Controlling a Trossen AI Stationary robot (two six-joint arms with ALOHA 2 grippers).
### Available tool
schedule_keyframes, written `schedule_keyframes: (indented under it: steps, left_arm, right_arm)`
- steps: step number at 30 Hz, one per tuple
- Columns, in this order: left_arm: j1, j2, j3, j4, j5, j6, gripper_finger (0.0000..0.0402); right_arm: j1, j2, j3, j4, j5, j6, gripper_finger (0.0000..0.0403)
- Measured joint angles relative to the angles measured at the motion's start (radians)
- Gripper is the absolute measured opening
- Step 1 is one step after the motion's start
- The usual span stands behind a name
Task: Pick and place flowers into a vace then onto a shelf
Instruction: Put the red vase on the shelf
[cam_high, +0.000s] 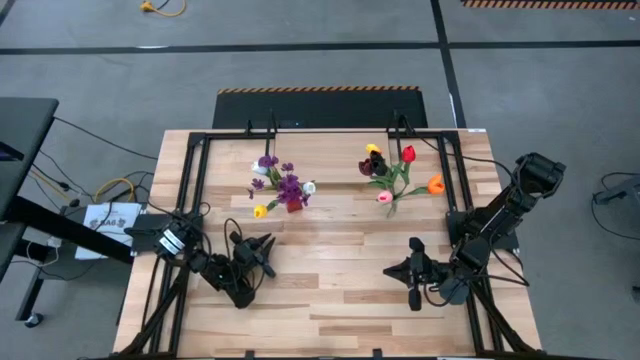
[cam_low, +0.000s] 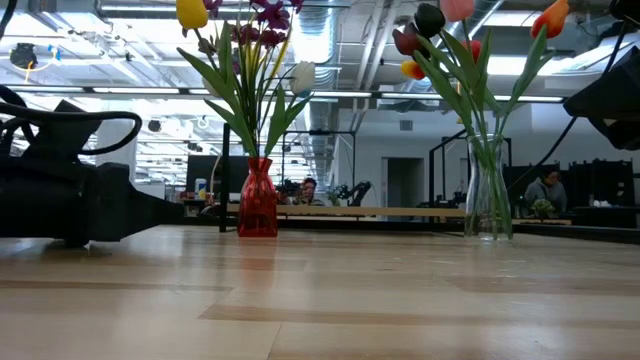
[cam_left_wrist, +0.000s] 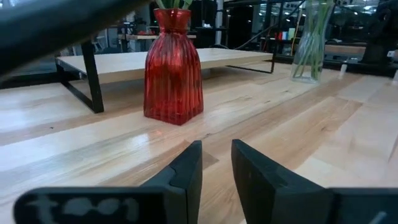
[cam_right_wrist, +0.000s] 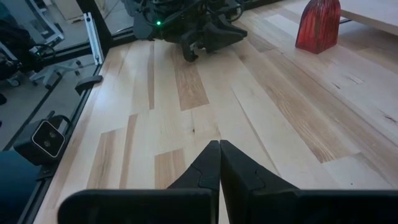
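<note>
A red ribbed vase (cam_left_wrist: 172, 68) stands on the tabletop just in front of the shelf (cam_left_wrist: 205, 59), holding purple, yellow and white flowers (cam_high: 285, 183). A clear glass vase (cam_low: 488, 195) with red, orange, pink, yellow and maroon tulips (cam_high: 395, 170) stands on the tabletop to its right. My left gripper (cam_left_wrist: 216, 146) lies low over the table, level, pointing at the red vase from the near left. Its fingers are a narrow gap apart with nothing between them. My right gripper (cam_right_wrist: 219, 155) hovers shut and empty over the near right of the table (cam_high: 398, 270).
The shelf (cam_high: 330, 160) runs along the far part of the table on black legs (cam_left_wrist: 93, 81). Black frame rails (cam_high: 190, 200) border the table's sides. Bare planks (cam_high: 330, 290) lie between the two grippers. People sit in the room beyond the table (cam_low: 308, 190).
</note>
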Motion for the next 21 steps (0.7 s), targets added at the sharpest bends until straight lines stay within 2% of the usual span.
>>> schedule_keyframes:
  steps: [4,7,11,17,21]
  left_arm:
    - [0.019,0.0,0.0,-0.008,0.008,-0.045,0.0069]
    - [0.037,-0.002,0.0,0.019,0.052,-0.004,0.0069]
    - [0.041,0.001,-0.002,0.065,0.051,0.033,0.0075]
    - [0.054,-0.022,-0.002,0.123,0.114,0.113,0.0106]
    - [0.071,-0.036,0.007,0.19,0.189,0.247,0.0132]
  right_arm:
    - [0.0,0.0,0.0,-0.001,0.0,0.0,0.0]
    - [0.0,0.0,0.0,-0.001,0.002,0.0,0.0]
    - [0.0,0.0,0.0,0.0,0.002,0.0,0.0]
    - [0.0,0.0,0.0,0.0,0.002,0.0,0.0]
    - [0.0,0.0,0.0,0.0,0.001,0.0,0.0]
